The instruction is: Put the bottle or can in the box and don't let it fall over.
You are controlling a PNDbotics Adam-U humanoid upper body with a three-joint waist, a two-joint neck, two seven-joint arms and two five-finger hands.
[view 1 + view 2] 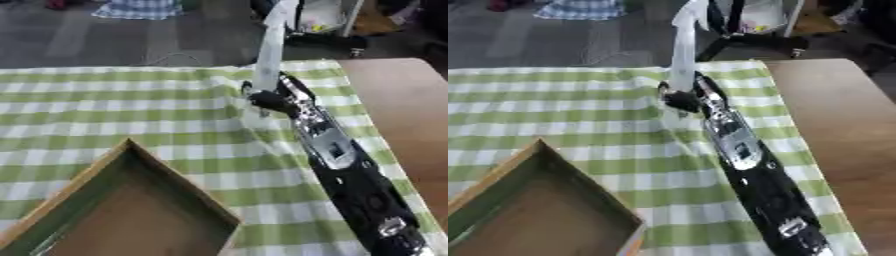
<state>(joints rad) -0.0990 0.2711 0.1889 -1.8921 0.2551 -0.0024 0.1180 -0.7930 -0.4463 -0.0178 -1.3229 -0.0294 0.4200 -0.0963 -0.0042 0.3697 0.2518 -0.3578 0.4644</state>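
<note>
White unlabelled bottle (270, 50) stands at the right hand (262, 97), beyond the box (61, 197).

Lab-like test room: checked cloth (131, 105) on wooden table (402, 100), grey floor (105, 35), equipment stand (745, 40) behind.

The scene is viewed from two head-mounted eyes set side by side, both aimed steeply down and forward at the table (411, 100) from close above. Nearly the same area is shared: the checked cloth (131, 105), the cardboard box (131, 200) at 7 o'clock, the right arm (745, 165) stretched toward 12 o'clock, and floor at the far edge. In the right eye view everything is displaced leftward.
</note>
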